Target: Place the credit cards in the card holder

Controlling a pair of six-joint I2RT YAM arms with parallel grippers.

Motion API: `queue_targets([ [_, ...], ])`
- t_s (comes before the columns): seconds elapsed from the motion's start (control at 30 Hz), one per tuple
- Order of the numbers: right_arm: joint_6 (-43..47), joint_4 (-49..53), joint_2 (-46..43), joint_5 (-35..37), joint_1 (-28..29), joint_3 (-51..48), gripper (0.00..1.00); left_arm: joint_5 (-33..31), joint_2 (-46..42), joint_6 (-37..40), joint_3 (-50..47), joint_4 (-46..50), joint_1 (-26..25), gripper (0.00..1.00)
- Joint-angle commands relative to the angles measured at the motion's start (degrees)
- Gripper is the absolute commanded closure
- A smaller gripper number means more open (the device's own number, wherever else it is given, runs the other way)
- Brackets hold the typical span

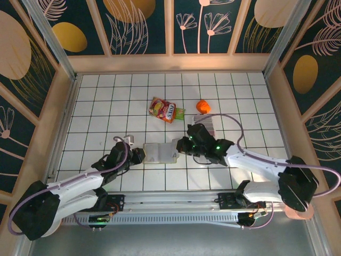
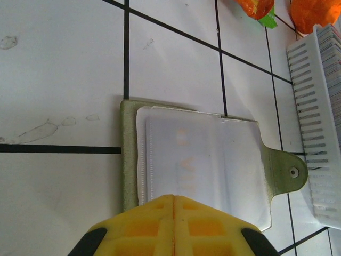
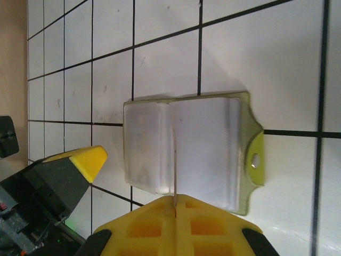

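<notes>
The card holder [image 1: 160,153] lies open on the white tiles, olive-green with pale clear sleeves facing up [image 2: 127,160] [image 3: 246,114]. My right gripper [image 3: 175,198] [image 1: 184,144] is shut on a thin credit card [image 3: 174,154] seen edge-on. The card stands upright over the right end of the holder. At the holder's left edge my left gripper [image 2: 174,197] [image 1: 139,154] is shut, its yellow fingers pressed together, with nothing visible between them. More credit cards [image 2: 333,53] stand packed on edge in a white slotted tray [image 2: 314,133].
An orange-red snack packet [image 1: 166,110] and an orange lump [image 1: 203,106] lie behind the holder. The slotted tray [image 1: 206,124] sits right behind my right arm. Wooden walls ring the tiled floor.
</notes>
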State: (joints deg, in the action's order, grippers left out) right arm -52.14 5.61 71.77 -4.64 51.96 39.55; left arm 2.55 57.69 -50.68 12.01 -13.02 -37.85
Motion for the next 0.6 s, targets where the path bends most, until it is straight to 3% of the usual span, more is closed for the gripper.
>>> queue_targets([
  [0.0,-2.71,-9.56,3.56,0.24,1.43,-0.87,1.0,0.25,1.65,1.39,2.48,0.05,-0.19,0.96],
  [0.57,-2.39,-19.84,16.69,-1.77,2.23,-0.62,1.0,-1.78,5.77,2.1,2.14,-0.8,-0.14,1.0],
])
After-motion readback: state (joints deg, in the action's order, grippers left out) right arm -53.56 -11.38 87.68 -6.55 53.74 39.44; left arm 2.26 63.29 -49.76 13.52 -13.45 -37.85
